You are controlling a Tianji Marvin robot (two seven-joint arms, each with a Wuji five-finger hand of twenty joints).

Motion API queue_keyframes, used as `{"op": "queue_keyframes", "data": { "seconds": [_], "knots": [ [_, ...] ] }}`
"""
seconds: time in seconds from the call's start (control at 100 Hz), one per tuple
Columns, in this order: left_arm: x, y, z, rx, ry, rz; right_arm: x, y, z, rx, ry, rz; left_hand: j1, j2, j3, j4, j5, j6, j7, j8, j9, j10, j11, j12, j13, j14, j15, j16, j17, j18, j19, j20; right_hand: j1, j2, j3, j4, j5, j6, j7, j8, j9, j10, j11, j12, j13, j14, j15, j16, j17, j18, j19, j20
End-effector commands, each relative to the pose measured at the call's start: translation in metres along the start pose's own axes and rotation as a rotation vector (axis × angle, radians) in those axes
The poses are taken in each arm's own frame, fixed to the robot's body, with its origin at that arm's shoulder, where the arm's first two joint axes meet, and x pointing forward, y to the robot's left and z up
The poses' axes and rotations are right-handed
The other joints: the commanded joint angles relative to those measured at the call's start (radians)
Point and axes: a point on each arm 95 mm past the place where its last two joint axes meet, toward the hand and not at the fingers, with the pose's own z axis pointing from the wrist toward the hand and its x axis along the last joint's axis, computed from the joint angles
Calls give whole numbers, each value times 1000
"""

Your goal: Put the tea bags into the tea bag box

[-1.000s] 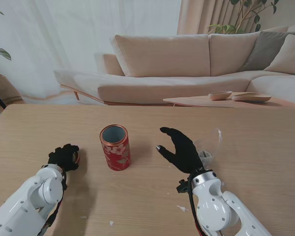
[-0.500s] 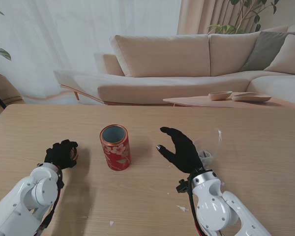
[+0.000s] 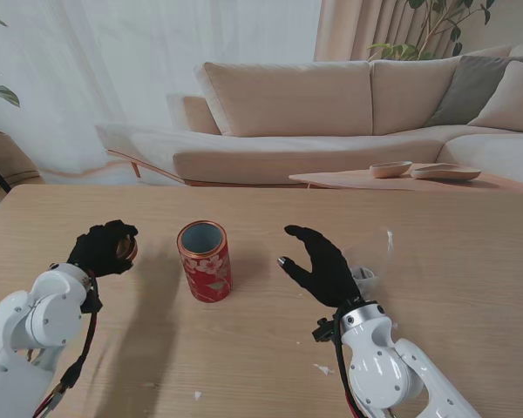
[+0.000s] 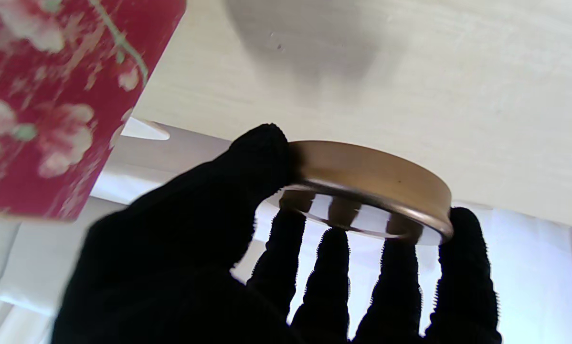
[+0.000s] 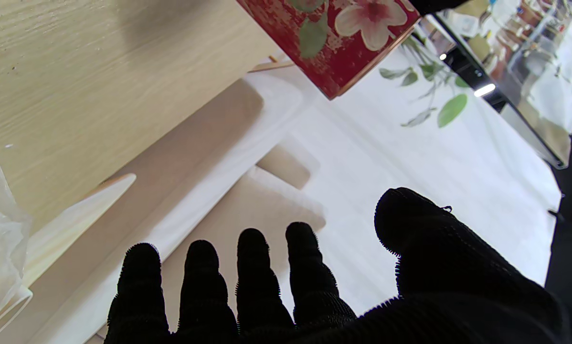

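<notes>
The left hand point(image 3: 102, 247) was closed on the one lid point(image 4: 372, 184), a gold disc pinched by its rim between thumb and fingers point(image 4: 462, 267) and held clear of the bench point(image 3: 453, 261), to the left of the single red flowered tin point(image 3: 205, 261). That tin, the tea bag box, stood upright and open near the middle of the bench, between the two hands and touching neither. The right hand point(image 3: 322, 266) hovered to its right with fingers spread and nothing in them, the palm turned toward the tin. Just beside that hand, on its far right side, lay a crumpled clear wrapper point(image 3: 364, 277), which I took to hold the tea bags, though none could be made out and no count of them was possible. By my reading the step in hand was lifting the lid off the bench to bring it to the tin; no bag was seen in the tin's mouth. The next move would likely call for carrying the lid right to the tin, perhaps to set it on the tin's mouth, while the right hand stays put. A few white scraps point(image 3: 324, 369) lay nearer to me.
</notes>
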Motion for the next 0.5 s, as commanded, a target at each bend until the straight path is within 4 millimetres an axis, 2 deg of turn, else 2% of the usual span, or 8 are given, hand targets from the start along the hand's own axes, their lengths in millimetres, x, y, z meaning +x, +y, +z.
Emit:
{"op": "queue_keyframes", "data": {
  "seconds": [0.0, 0.22, 0.49],
  "knots": [
    [12, -28, 2, 45, 43, 16, 1, -5, -1, 20, 2, 12, 142, 63, 97, 27, 88, 195, 169, 80, -2, 32, 18, -12, 20, -13, 70, 2, 51, -133, 193, 21, 5, 43, 19, 44, -11, 5, 6, -5, -24, -25, -1, 1, -34, -25, 2, 4, 3, 2, -11, 20],
    [44, -62, 6, 27, 145, 49, 0, -5, -1, 20, 4, 15, 143, 63, 97, 28, 88, 195, 167, 81, -1, 34, 22, -15, 27, -12, 71, 0, 56, -129, 194, 21, 6, 42, 19, 43, -12, 6, 7, -6, -25, -25, -2, 1, -34, -26, 0, 4, 2, 1, -12, 20],
    [98, -77, 11, -54, 274, 76, -1, -4, -3, 15, 4, 22, 142, 64, 97, 29, 89, 195, 166, 82, 1, 33, 27, -19, 32, -9, 69, -2, 64, -128, 195, 21, 6, 42, 19, 43, -12, 7, 8, -8, -24, -24, -3, 0, -34, -26, 0, 4, 2, 1, -13, 21]
  ]
}}
